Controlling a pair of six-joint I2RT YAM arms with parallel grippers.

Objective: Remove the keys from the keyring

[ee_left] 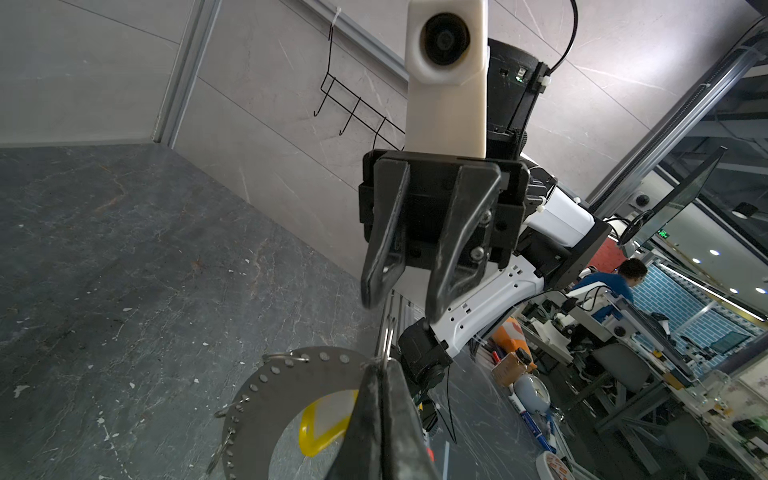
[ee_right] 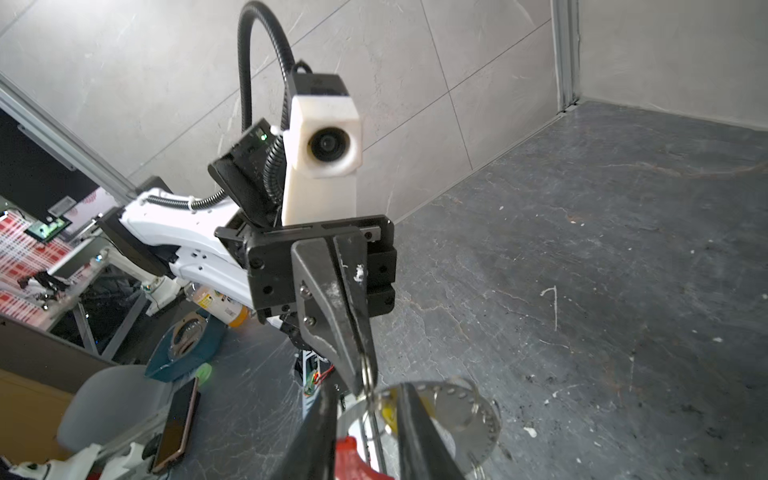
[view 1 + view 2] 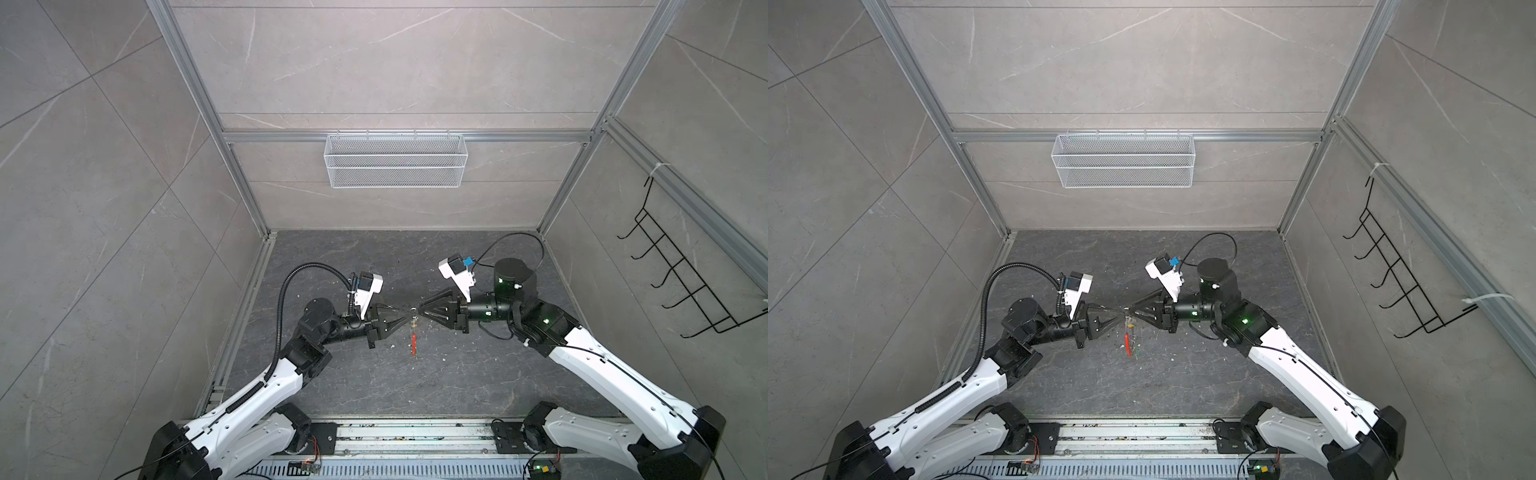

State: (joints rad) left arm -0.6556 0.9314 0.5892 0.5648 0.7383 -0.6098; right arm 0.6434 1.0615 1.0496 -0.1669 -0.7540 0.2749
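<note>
Here the left hand (image 1: pixel 380 370) pinches the keyring (image 1: pixel 257 399); the right hand (image 1: pixel 403 303) gapes.

Glossy white shells (image 3: pixel 602 374) cover both arms' long links, joined by matte black motor housings (image 3: pixel 318 316). A ribbed black conduit (image 3: pixel 284 297) runs along the left arm. A thin black cable (image 3: pixel 516 233) arcs over the right arm's black cylindrical joint (image 3: pixel 515 270), where green lights (image 3: pixel 502 281) glow. Each wrist bears a cream moulded camera block (image 1: pixel 444 83) with a round lens, and the right one carries a blue connector (image 3: pixel 468 262). The left gripper (image 2: pixel 365 384) and right gripper (image 1: pixel 403 305) have scuffed black tapered fingers (image 1: pixel 457 249) fixed with silver screws (image 1: pixel 478 252).
</note>
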